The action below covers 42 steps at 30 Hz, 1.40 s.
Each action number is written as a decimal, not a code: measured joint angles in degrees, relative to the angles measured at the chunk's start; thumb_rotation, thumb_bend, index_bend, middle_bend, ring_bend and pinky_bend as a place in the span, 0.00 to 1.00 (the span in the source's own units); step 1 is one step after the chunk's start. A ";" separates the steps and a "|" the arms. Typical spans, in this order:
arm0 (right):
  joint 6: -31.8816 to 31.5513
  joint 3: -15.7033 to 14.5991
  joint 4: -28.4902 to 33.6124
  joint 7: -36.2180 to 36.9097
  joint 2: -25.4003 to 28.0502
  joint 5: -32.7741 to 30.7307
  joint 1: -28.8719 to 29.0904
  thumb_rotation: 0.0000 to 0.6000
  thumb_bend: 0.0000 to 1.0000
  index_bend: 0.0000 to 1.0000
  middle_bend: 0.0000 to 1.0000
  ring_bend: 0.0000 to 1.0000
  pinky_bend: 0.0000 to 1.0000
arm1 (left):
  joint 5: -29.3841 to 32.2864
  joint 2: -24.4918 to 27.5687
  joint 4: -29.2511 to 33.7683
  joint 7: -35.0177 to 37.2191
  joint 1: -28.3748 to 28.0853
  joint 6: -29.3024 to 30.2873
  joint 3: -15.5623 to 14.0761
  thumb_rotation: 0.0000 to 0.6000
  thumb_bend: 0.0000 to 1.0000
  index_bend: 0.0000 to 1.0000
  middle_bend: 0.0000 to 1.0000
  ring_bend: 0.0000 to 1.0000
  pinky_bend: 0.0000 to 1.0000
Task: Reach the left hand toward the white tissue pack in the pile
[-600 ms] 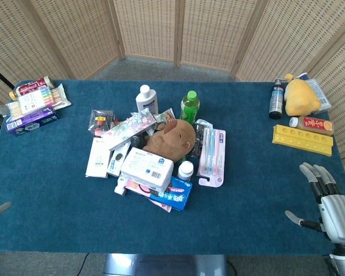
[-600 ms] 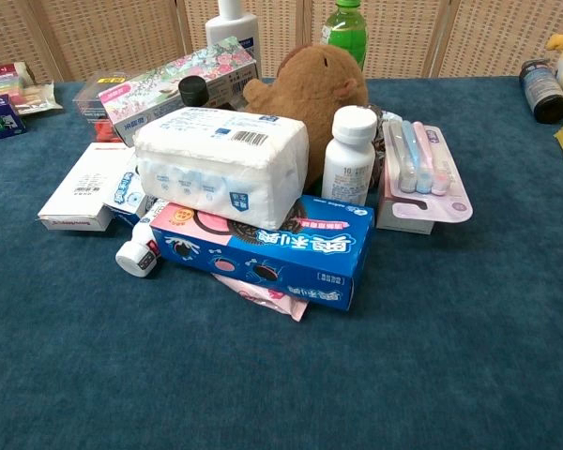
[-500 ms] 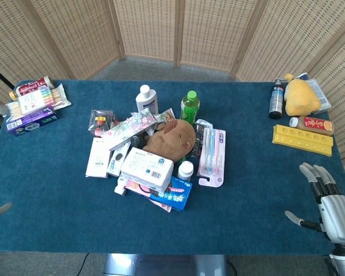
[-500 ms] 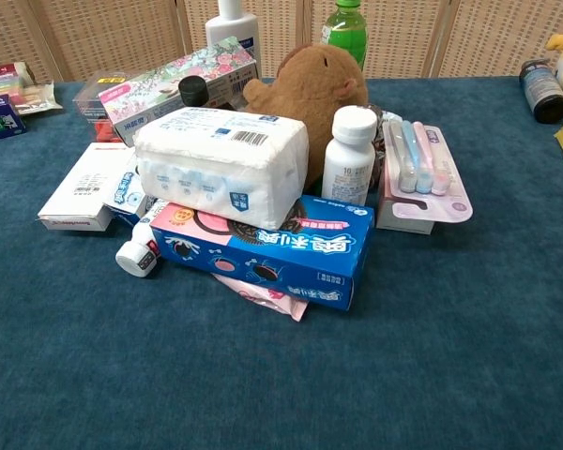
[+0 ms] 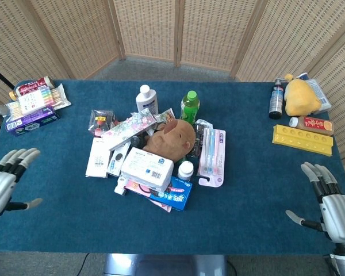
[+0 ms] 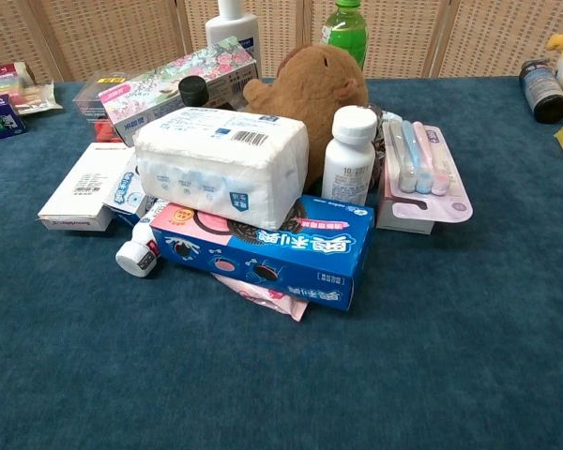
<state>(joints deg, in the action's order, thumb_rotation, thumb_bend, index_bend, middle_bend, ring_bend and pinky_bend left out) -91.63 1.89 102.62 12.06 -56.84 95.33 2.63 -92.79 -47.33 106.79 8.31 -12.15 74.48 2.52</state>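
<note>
The white tissue pack (image 5: 148, 168) (image 6: 221, 165) lies on top of the pile in the middle of the table, resting on a blue cookie box (image 6: 267, 251). My left hand (image 5: 4, 181) hovers at the table's left edge, fingers spread and empty, well to the left of the pack. At the right edge my right hand (image 5: 328, 201) is open too, holding nothing. Neither hand shows in the chest view.
Around the pack sit a brown plush (image 5: 173, 137), a white pill bottle (image 6: 349, 155), a toothbrush pack (image 5: 211, 155), a floral box (image 5: 129, 129) and a white carton (image 5: 97, 157). Snack packs (image 5: 32, 104) lie far left. A yellow plush (image 5: 300, 96) and a yellow tray (image 5: 302, 140) lie far right.
My left hand has come into the head view at the left edge, moving inward with fingers spread. The right hand and the pile have not moved.
</note>
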 measured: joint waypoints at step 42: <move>-2.32 2.12 1.21 12.99 5.41 -3.89 -1.41 1.00 0.00 0.00 0.00 0.00 0.00 | 59.40 -30.46 5.26 -55.08 -52.97 -20.09 7.57 1.00 0.00 0.05 0.03 0.04 0.06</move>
<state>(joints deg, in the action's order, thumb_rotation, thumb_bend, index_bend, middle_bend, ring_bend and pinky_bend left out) -93.95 4.01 103.83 25.05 -51.43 91.44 1.22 -33.39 -77.79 112.04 -46.77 -65.12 54.39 10.09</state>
